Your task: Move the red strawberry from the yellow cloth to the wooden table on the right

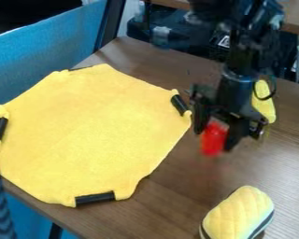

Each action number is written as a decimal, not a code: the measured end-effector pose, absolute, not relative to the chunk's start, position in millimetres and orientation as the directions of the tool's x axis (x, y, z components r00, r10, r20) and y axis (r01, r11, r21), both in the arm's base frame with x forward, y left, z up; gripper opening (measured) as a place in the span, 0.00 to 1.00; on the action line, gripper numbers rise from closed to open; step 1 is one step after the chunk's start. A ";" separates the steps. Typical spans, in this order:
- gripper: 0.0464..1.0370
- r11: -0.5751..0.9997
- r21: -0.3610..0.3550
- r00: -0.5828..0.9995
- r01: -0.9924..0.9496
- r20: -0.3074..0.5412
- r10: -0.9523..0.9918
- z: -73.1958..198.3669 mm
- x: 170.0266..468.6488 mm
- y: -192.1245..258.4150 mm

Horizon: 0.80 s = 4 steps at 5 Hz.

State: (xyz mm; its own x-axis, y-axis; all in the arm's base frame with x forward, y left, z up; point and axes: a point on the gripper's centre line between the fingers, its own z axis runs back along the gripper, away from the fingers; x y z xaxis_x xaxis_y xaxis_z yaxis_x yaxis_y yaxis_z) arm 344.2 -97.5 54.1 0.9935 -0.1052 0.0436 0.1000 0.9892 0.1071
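The pincer (217, 135) is pinching the red item (214, 140) over the bench (171, 191), right of the yellow cloth (93, 133) and beyond the near yellow pad (238, 214); sound handling calls for an even, steady squeeze and clearance from the cloth's right-hand black clip (179, 104).

On the brown wooden counter (177, 196), a yellow many-sided cloth (96, 130) lies left. Right of it, a small red block (213, 144) sits in the black two-finger tool (217, 135), between a yellow oblong piece (264, 100) behind and a yellow quilted oblong pad (238, 212) in front.
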 end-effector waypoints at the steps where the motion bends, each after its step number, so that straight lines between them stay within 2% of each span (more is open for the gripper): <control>1: 0.66 0.987 0.133 0.995 0.085 0.034 -0.090 38.1 346.6 -95.0; 2: 0.72 0.987 0.132 0.994 0.092 0.040 -0.098 38.0 347.3 -95.2; 3: 0.95 0.991 0.088 0.994 0.104 0.014 -0.106 42.5 337.2 -96.0; 4: 0.96 0.995 0.031 0.992 0.092 0.083 -0.094 77.9 333.8 -88.2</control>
State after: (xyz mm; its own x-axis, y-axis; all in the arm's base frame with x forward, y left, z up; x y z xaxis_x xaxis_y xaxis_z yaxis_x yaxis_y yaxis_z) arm 333.8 -88.2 77.9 0.9922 -0.0938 0.0827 0.0915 0.9953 0.0306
